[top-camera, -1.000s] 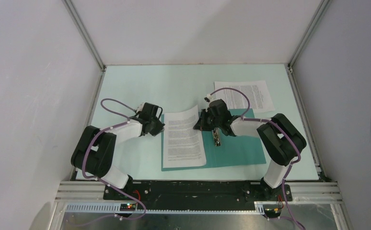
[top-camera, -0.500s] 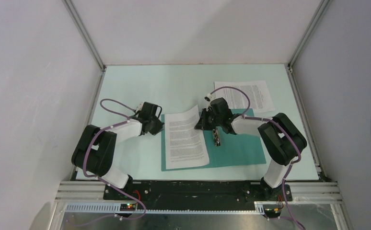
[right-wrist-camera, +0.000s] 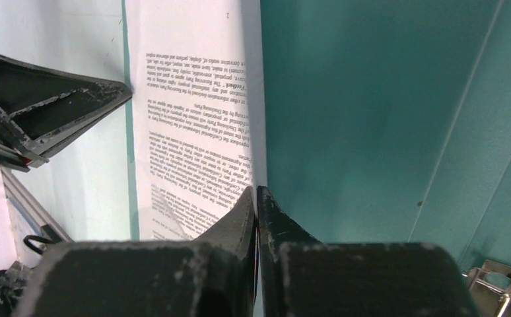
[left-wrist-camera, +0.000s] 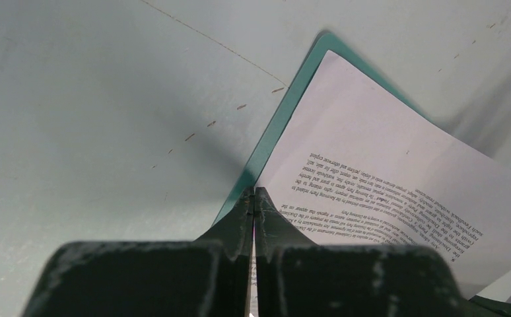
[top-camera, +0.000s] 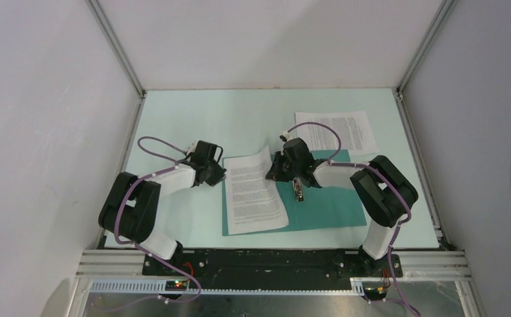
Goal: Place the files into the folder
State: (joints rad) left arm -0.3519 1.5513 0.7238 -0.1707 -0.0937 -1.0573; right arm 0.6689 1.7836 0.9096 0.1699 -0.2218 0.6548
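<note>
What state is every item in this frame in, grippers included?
folder: open, flat on the table.
clip: no paper under it.
near sheet: on the folder's left half, bowed, pinched at both side edges.
far sheet: flat, outside the folder.
left gripper: shut on near sheet.
right gripper: shut on near sheet.

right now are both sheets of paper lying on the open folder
No, one sheet rests over the left half of the folder, while the other sheet sits on the table behind it.
</note>
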